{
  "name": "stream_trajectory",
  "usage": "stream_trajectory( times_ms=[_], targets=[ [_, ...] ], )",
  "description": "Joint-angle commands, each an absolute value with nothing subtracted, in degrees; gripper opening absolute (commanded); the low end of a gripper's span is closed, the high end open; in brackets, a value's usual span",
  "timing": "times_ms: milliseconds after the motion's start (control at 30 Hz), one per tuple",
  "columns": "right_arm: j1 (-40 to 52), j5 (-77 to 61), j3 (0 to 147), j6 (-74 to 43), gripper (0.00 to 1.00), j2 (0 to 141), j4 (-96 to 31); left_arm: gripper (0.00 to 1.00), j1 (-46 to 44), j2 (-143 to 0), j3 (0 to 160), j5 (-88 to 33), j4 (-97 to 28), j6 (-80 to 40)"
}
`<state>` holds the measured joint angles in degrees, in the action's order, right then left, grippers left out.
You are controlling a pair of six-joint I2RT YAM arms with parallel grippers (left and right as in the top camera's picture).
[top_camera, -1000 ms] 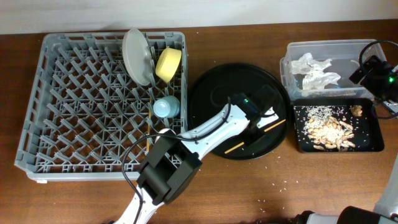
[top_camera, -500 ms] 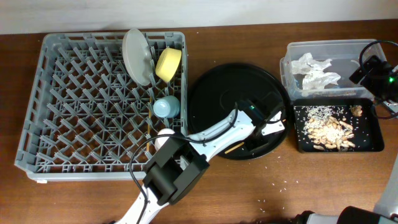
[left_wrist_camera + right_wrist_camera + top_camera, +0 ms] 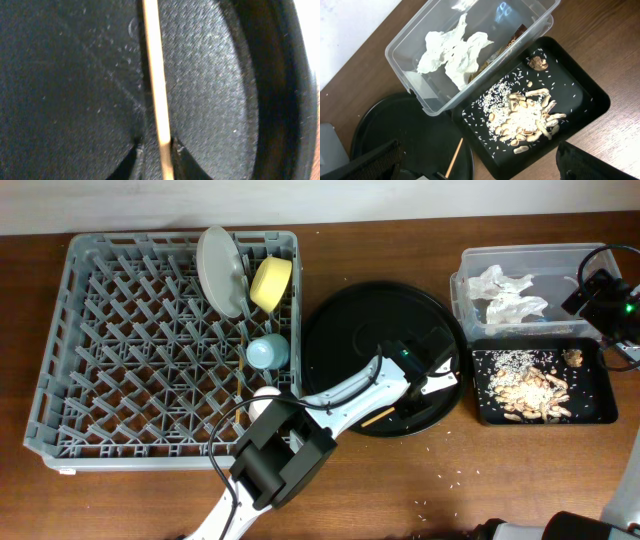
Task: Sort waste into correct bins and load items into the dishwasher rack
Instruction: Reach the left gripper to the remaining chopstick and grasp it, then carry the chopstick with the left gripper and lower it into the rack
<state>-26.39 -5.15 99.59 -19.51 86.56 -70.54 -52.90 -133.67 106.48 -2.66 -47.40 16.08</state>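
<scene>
A wooden chopstick [image 3: 378,416] lies on the round black tray [image 3: 350,330]. My left gripper [image 3: 425,385] is down over it. In the left wrist view the chopstick [image 3: 156,90] runs between the fingers [image 3: 157,160], touching the right one, with a small gap at the left one. My right gripper [image 3: 480,167] is wide open and empty above the bins. White tissues [image 3: 505,295] lie in the clear tub [image 3: 465,265]. Food scraps and rice [image 3: 530,388] lie in the black rectangular tray [image 3: 610,405]. The grey rack [image 3: 130,350] holds the plate [image 3: 218,268], yellow bowl [image 3: 271,283] and blue cup [image 3: 267,351].
A thin wooden stick [image 3: 243,345] stands in the rack beside the blue cup. A pale cup [image 3: 262,406] shows partly under my left arm. A few rice crumbs lie on the wooden table [image 3: 450,480] in front. The right wrist view shows the tub [image 3: 400,55] and scraps [image 3: 527,120].
My left gripper moved right and down onto the chopstick on the round tray, then held still. The chopstick lies where it was. The right arm has not moved.
</scene>
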Motion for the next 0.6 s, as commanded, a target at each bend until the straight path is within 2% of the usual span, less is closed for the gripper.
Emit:
stream_trajectory(
  times_ms=[0, 200, 267, 433, 567],
  targets=[
    [-26.7, -4.0, 100.6, -20.0, 0.98, 86.6, -70.7, 0.17, -52.8, -134.5, 104.1, -6.7, -46.7, 15.9],
    [-26.7, -4.0, 100.6, -20.0, 0.99, 86.6, -70.7, 0.16, -52.8, -135.1, 104.0, -6.7, -44.6, 15.9],
    [-26.7, -4.0, 100.6, -20.0, 0.98, 86.6, -70.7, 0.01, -52.8, -135.1, 104.0, -6.7, -44.6, 15.9],
    [-26.7, -4.0, 100.6, -20.0, 0.98, 86.6, -70.7, 0.0, -52.4, -134.3, 106.1, -4.4, -46.6, 15.9],
    [-26.7, -4.0, 100.6, -20.0, 0.98, 86.6, -70.7, 0.0, -48.4, -129.5, 116.4, -0.6, -57.0, 14.2]
  ],
)
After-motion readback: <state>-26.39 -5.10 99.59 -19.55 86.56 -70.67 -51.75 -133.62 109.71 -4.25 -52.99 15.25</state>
